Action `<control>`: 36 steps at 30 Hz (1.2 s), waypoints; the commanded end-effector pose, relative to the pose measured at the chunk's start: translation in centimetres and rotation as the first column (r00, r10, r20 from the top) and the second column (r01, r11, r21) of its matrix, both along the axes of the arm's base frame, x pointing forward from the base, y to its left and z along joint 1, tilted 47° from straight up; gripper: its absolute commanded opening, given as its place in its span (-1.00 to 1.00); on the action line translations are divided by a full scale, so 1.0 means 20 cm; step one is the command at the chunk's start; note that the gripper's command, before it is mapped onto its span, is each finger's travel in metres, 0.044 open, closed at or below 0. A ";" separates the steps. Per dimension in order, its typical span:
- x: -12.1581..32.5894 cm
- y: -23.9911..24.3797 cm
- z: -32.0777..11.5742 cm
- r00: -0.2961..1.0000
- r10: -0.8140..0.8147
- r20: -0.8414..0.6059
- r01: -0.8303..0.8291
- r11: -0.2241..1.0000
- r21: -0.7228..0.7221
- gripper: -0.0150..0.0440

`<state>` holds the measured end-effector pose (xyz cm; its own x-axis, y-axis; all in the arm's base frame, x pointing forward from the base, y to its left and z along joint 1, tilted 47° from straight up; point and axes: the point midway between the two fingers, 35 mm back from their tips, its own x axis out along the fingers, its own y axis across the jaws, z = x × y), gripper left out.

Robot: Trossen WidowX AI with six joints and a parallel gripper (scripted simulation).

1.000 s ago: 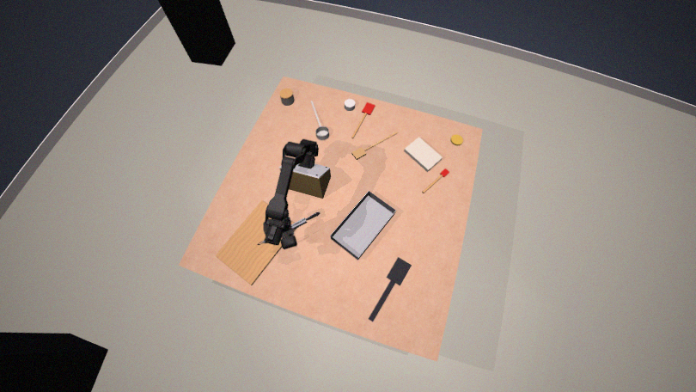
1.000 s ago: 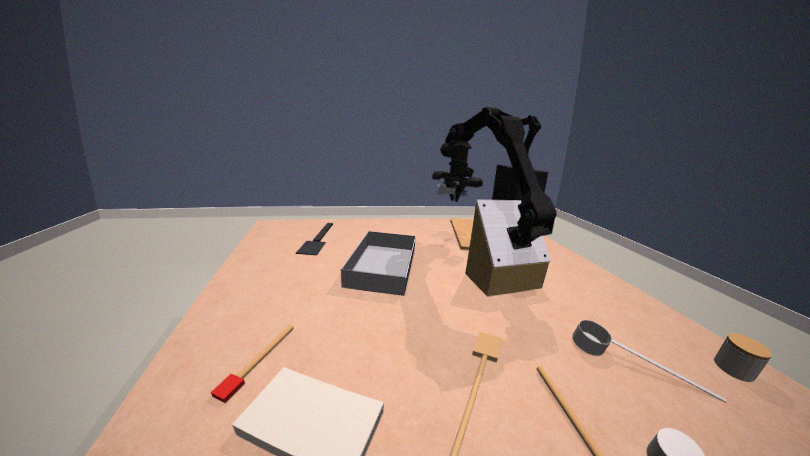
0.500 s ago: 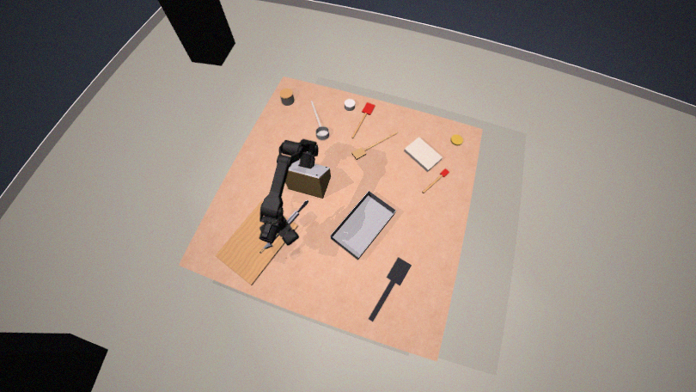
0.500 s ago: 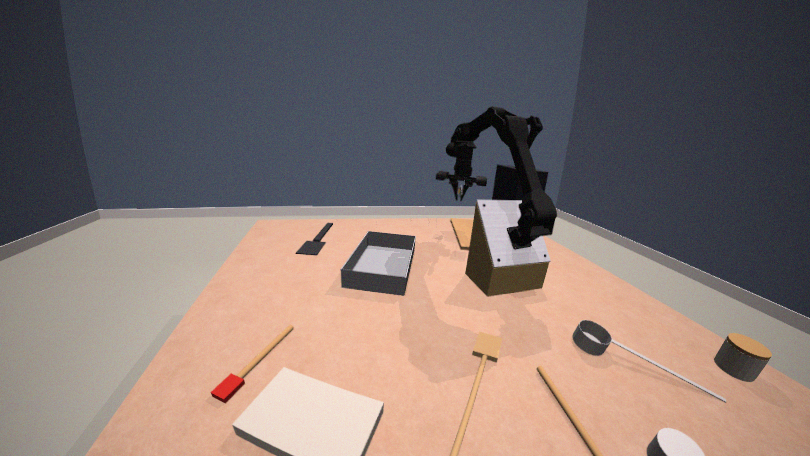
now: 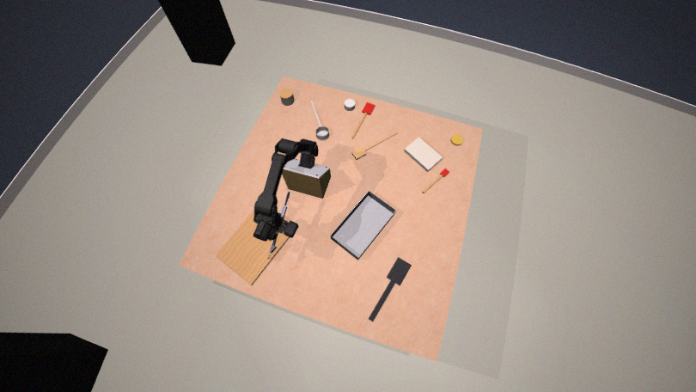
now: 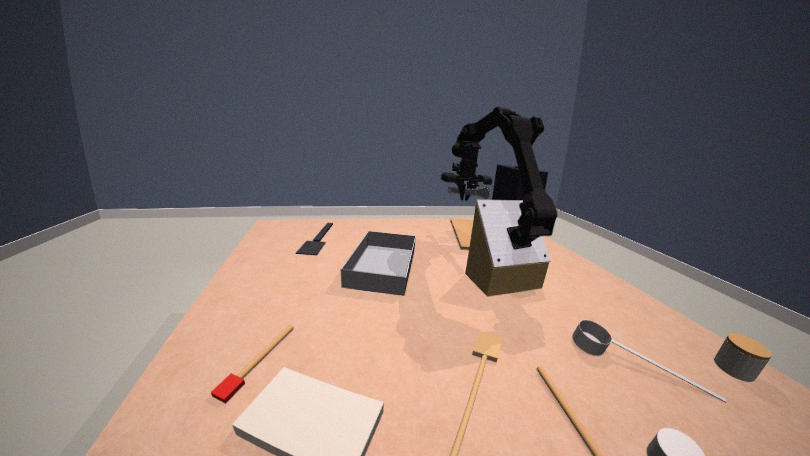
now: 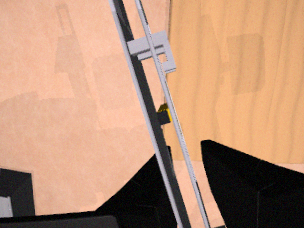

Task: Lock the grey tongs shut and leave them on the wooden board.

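The grey tongs (image 5: 282, 211) (image 6: 478, 192) (image 7: 144, 85) are held in the air, roughly level. Their two long arms lie close together, nearly parallel, with a small gap in the wrist view; whether the lock is engaged cannot be told. My gripper (image 6: 464, 197) (image 7: 186, 153) points down and is shut on the tongs. It is above the near edge of the wooden board (image 5: 239, 254) (image 6: 460, 231) (image 7: 245, 115), clear of it. The board lies flat; the arm covers part of it. The roasting tin (image 5: 344, 248) (image 6: 374, 281) (image 7: 21, 187) has no tongs on it.
The arm's wedge-shaped base (image 5: 305, 186) (image 6: 506, 280) stands beside the board. A black spatula (image 5: 399, 272) (image 6: 311, 247) lies beyond the tin. A white block (image 5: 423, 153) (image 6: 310, 413), red-headed tools, a ladle-like cup (image 5: 322, 133) (image 6: 591, 338) and small jars lie farther off.
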<state>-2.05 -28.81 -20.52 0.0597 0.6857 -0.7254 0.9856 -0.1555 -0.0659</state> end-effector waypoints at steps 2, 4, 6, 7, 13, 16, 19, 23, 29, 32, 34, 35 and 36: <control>-0.05 -0.01 0.02 0.987 0.123 0.107 -0.121 0.992 -0.028 -1.00; -0.06 -0.01 0.02 0.974 0.170 0.148 -0.166 0.985 -0.037 -1.00; -0.08 -0.01 0.02 0.958 0.216 0.189 -0.211 0.976 -0.049 -1.00; -0.08 0.00 0.02 0.948 0.239 0.209 -0.232 0.971 -0.055 -1.00; -0.13 0.01 0.02 0.871 0.370 0.324 -0.357 0.929 -0.102 -1.00; -0.15 0.01 0.02 0.820 0.431 0.377 -0.414 0.901 -0.131 -1.00; -0.17 0.01 0.02 0.761 0.489 0.427 -0.467 0.869 -0.163 -1.00; -0.20 0.02 0.02 0.672 0.559 0.486 -0.530 0.821 -0.211 -1.00; -0.24 0.03 0.02 0.519 0.647 0.559 -0.607 0.739 -0.292 -1.00; -0.26 0.04 0.03 0.435 0.683 0.587 -0.637 0.694 -0.335 -1.00; -0.27 0.04 0.03 0.376 0.703 0.603 -0.654 0.663 -0.365 -1.00; -0.28 0.05 0.03 0.347 0.713 0.610 -0.661 0.647 -0.380 -1.00; -0.29 0.05 0.03 0.317 0.721 0.616 -0.668 0.631 -0.395 -1.00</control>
<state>-7.13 -27.67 -20.28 0.0562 0.6908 -0.7209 0.5470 0.5827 0.6010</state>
